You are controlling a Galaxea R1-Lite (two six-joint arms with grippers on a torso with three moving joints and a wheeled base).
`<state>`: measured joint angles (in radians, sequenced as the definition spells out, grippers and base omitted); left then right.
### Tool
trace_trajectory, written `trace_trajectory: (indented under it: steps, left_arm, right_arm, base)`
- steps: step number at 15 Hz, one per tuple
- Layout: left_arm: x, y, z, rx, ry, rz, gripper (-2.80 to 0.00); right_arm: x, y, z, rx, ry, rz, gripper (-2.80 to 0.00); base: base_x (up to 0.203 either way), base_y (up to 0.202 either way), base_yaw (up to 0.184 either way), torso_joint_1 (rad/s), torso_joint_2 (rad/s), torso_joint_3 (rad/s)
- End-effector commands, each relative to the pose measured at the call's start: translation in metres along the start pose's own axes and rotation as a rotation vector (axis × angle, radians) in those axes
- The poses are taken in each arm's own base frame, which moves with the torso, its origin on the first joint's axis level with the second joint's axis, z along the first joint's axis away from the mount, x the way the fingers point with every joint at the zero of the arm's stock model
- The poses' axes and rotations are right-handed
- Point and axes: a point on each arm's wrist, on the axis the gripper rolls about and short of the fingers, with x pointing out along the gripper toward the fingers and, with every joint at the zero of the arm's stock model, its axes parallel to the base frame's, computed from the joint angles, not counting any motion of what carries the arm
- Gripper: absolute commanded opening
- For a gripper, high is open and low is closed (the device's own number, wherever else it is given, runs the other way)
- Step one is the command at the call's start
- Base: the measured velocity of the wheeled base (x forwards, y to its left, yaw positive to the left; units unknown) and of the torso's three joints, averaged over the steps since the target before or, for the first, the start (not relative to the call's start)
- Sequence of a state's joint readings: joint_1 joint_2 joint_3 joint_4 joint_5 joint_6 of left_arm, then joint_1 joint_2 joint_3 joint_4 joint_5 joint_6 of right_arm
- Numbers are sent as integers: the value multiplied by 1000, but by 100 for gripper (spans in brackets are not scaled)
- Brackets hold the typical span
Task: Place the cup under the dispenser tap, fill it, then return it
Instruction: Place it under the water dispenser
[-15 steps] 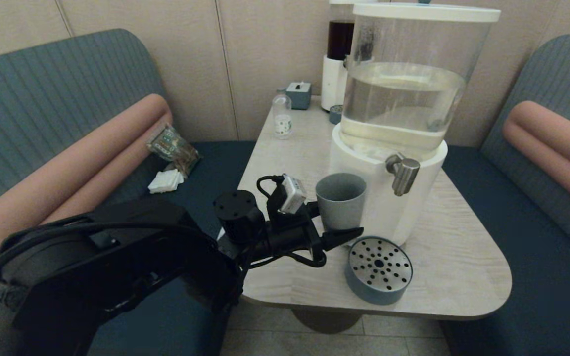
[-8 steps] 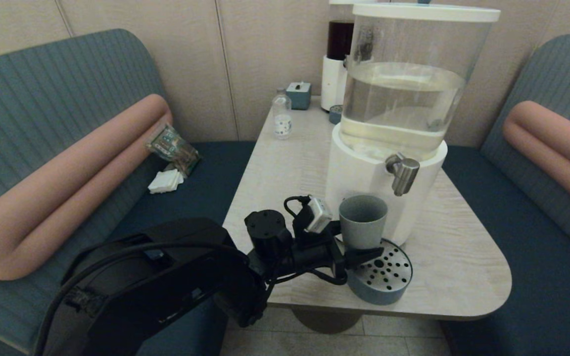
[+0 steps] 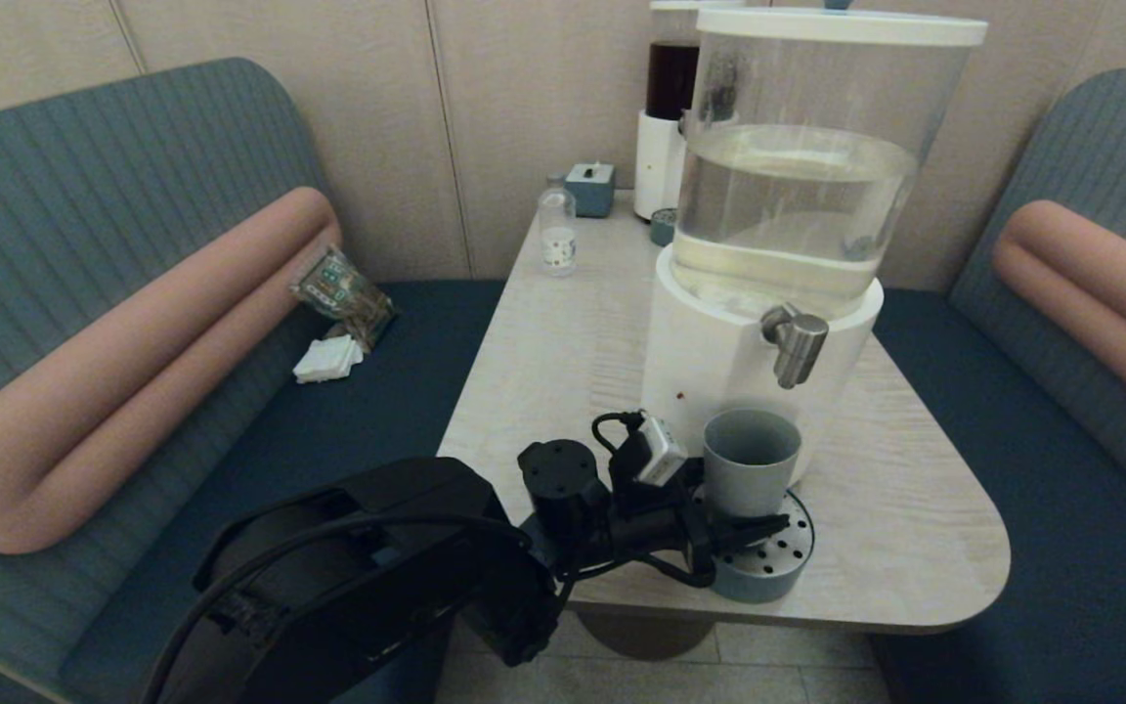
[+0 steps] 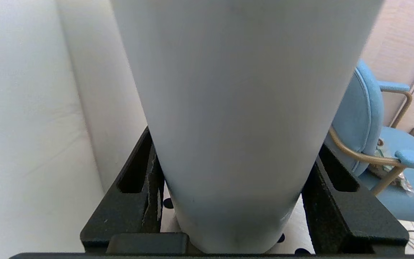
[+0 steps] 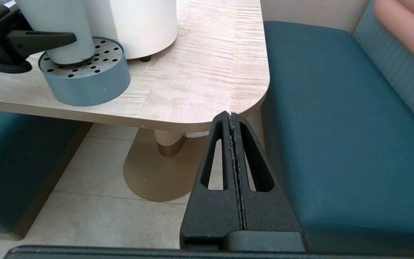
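The grey-blue cup (image 3: pixel 752 460) stands upright on the perforated steel top of the round grey-blue tray (image 3: pixel 786 557), against the big dispenser's white base (image 3: pixel 710 362). The brushed-steel tap (image 3: pixel 796 344) hangs above it, its nozzle over the cup's right side in the head view. My left gripper (image 3: pixel 757 510) is shut on the cup low down, one black finger (image 3: pixel 744 530) showing in front. In the left wrist view the cup (image 4: pixel 243 108) fills the space between both fingers (image 4: pixel 135 201). In the right wrist view the cup's foot (image 5: pixel 65 50) meets the tray (image 5: pixel 88 82).
My right gripper (image 5: pixel 231 117) is parked, shut and empty, below the table's near right corner (image 5: pixel 250 90), beside the teal bench (image 5: pixel 336 126). At the table's back stand a narrower dispenser with dark liquid (image 3: pixel 671 98), a small clear bottle (image 3: pixel 557 230) and a blue box (image 3: pixel 590 188).
My left gripper carried the cup rightward and down, from beside the dispenser's base onto the tray below the tap. The right arm has not moved.
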<state>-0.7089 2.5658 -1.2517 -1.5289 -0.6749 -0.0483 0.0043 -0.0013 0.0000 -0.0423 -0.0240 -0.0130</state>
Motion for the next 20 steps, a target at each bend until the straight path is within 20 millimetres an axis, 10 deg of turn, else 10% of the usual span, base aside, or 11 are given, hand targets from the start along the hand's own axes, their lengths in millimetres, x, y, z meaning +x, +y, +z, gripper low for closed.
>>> trace_trajectory:
  steps: [1, 8, 9, 20]
  left_arm:
    - [0, -2, -11, -15, 17, -7, -280]
    - [2, -4, -20, -23, 26, -1, -280]
    - [2, -4, -20, -22, 25, -1, 0]
    - [0, -6, 13, 0, -8, 24, 0]
  right_arm:
    - [1, 0, -4, -1, 14, 0, -280]
    - [1, 0, -4, -1, 14, 0, -280]
    - [1, 0, -4, -1, 14, -1, -280]
    - [1, 0, -4, -1, 13, 0, -280]
  base:
    - [0, 0, 0, 0, 0, 0]
    - [0, 0, 0, 0, 0, 0]
    - [0, 0, 0, 0, 0, 0]
    - [0, 0, 0, 0, 0, 0]
